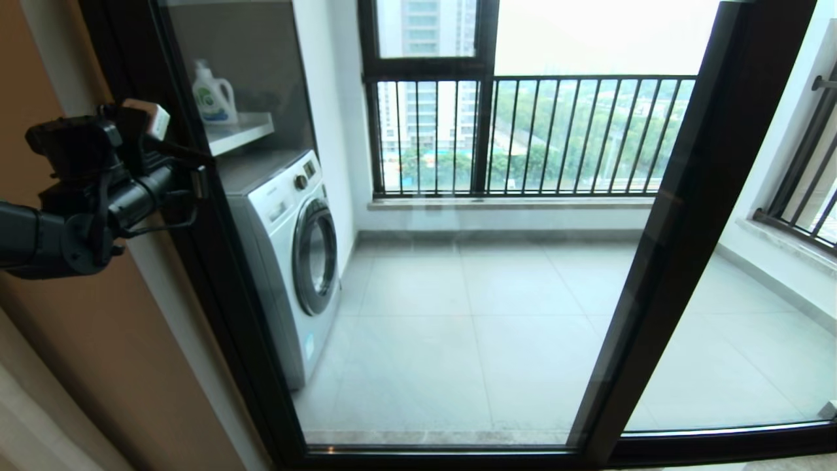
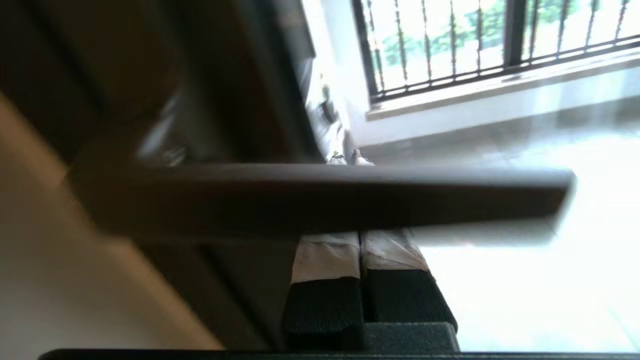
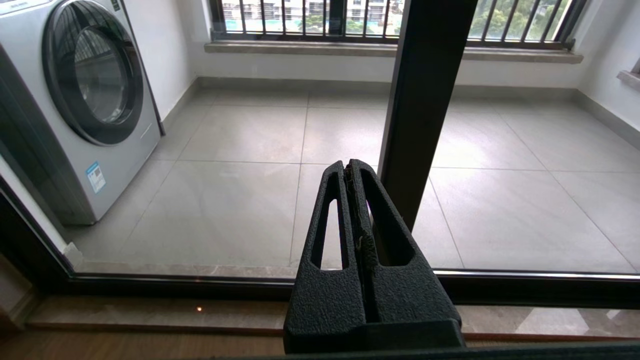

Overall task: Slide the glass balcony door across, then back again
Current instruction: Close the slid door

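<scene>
The glass balcony door fills the head view, its black left upright standing against the tan wall. My left gripper is at that upright, at the small black latch handle. In the left wrist view the handle crosses in front of the taped fingers, which lie pressed together behind it with only the tips of the left gripper showing past it. My right gripper is shut with nothing in it, low before the glass, beside a black upright. It is outside the head view.
Behind the glass are a white washing machine, a detergent bottle on a shelf, a tiled floor and the black-barred railing windows. Another black-framed glass panel is at the right. The tan wall borders the left.
</scene>
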Tool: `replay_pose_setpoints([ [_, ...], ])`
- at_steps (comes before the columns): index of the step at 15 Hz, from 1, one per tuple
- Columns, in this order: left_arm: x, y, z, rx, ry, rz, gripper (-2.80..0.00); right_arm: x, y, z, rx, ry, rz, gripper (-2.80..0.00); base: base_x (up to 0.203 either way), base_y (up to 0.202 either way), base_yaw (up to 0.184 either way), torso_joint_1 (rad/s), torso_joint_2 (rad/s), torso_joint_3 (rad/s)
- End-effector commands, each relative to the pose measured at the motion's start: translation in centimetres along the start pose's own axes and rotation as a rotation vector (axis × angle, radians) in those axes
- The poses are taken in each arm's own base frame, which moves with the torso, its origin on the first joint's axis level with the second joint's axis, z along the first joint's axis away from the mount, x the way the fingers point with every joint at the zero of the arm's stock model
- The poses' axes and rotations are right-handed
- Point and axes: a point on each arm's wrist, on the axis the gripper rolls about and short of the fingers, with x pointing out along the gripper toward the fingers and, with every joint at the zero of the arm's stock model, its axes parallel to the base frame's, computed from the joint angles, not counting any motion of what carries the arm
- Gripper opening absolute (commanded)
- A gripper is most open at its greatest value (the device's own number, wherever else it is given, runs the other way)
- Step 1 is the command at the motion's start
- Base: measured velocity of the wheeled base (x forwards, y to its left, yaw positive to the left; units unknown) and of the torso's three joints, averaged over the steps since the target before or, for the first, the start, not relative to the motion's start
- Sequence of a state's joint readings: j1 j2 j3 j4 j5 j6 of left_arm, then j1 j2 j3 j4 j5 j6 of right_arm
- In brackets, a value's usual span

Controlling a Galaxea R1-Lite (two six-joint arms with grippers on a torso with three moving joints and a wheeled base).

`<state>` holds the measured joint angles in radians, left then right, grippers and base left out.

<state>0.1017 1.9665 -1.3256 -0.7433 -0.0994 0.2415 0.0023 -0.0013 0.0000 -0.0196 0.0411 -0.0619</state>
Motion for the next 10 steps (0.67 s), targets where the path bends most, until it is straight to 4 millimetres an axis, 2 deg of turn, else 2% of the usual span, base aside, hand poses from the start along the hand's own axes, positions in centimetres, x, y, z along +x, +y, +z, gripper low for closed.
replay_pose_setpoints([
  [1,-0.4,0.0,2.7,0.002,-0.059,-0.001,-2.80,0.1,0.0,-0.3,0.000,0.013,0.002,-2.80,0.000,0.000,0.000,0.000,0.00,0.000],
  [4,-0.9,-0.1,4.9,-0.007,-0.095,0.016,-2.80,0.1,0.0,-0.3,0.001,0.013,0.002,-2.80,0.000,0.000,0.000,0.000,0.00,0.000],
  [7,-2.4,-0.2,6.3,-0.069,-0.091,0.003,-2.80,0.1,0.0,-0.3,0.000,0.013,0.002,-2.80,0.000,0.000,0.000,0.000,0.00,0.000],
  [10,-6.7,-0.5,6.4,-0.145,-0.045,-0.043,-2.80,0.1,0.0,-0.3,0.001,0.013,0.002,-2.80,0.000,0.000,0.000,0.000,0.00,0.000],
])
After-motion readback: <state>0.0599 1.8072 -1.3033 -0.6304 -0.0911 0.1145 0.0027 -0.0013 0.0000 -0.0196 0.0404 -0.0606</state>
